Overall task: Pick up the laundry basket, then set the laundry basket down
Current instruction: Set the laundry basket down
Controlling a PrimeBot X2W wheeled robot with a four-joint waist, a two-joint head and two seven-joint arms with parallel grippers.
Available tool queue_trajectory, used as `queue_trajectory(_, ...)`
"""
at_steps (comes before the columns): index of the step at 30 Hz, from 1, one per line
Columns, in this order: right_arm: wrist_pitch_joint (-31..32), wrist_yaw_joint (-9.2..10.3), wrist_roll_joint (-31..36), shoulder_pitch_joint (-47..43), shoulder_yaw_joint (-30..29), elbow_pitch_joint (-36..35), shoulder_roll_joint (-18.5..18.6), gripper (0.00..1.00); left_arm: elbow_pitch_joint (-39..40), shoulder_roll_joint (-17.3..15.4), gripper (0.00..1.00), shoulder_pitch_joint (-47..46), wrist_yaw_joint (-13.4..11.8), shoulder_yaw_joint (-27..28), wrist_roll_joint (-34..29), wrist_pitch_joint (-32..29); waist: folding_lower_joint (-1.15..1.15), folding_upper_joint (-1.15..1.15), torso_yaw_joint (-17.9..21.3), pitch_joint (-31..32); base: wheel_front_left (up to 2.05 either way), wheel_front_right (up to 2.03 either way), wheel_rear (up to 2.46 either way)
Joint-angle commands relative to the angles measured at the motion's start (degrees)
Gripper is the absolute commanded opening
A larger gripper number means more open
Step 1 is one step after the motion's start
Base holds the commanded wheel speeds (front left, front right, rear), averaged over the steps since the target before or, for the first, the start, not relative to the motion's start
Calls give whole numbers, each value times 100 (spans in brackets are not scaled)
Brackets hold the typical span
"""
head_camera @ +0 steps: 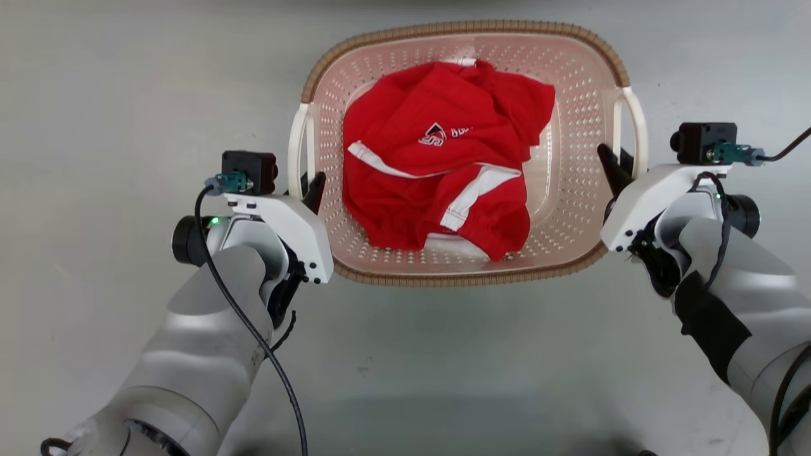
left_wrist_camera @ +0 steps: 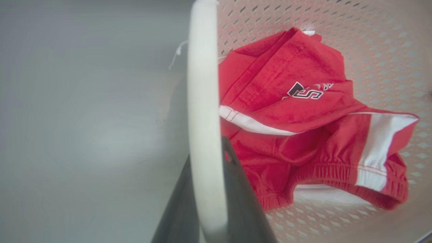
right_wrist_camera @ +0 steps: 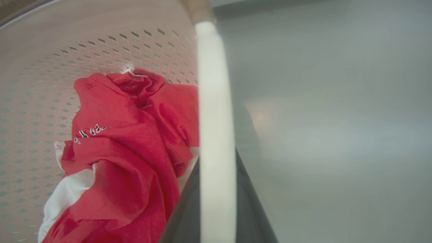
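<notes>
- Head view, nearest part: left forearm [head_camera: 209, 329] at the lower left and right forearm [head_camera: 747, 297] at the lower right, both pale grey, each with a black cable along it.
- A little farther: left gripper [head_camera: 309, 187] clamped on the white left handle [head_camera: 296, 145] of the laundry basket [head_camera: 462, 28], toward the near end of that handle, with dark fingers on both sides of the bar.
- On the other side: right gripper [head_camera: 618, 166] clamped in the same way on the white right handle [head_camera: 637, 126], also toward its near end.
- Left wrist view: white bar of the handle rising between two dark fingers [left_wrist_camera: 243, 202], held from both sides, no gap to see.
- Right wrist view: same situation, white bar between two dark fingers [right_wrist_camera: 185, 209], grey floor on one side and basket wall on the other.
- Between the two grippers, in the middle of the head view: laundry basket, pale pink, full of small holes, brown woven-look rim, one long side toward the robot.
- Inside, on the bottom: crumpled red garment [head_camera: 437, 164] with white stripes and a small white-and-black print.
- Around the basket: plain grey floor [head_camera: 95, 95]; not possible to tell whether the basket stands on it or hangs just above.
- Farthest: far rim of the basket, close to the top edge of the head view.
</notes>
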State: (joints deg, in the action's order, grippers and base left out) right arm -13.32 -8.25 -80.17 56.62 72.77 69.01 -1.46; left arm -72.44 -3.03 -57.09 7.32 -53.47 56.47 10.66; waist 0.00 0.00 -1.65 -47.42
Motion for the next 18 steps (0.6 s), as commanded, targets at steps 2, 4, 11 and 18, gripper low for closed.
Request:
queue_trajectory(2,-154,76,39,-63,-109,188,433,0,-147,-446,0,-80,-76,69,-87,99,0,0,4,-186,0,0,0)
queue_trajectory(4,-161,76,67,27,-161,190,435,0,-148,-443,0,-165,-74,59,-104,133,0,0,6,-293,0,0,0)
queue_trajectory(11,-166,76,338,237,-547,65,540,0,-150,-418,0,-333,-75,38,-128,203,0,0,-13,-500,0,0,0)
queue_trajectory(18,-167,76,677,126,-911,-40,550,0,-151,-408,0,-338,-84,0,-135,192,0,0,-27,-534,0,0,0)
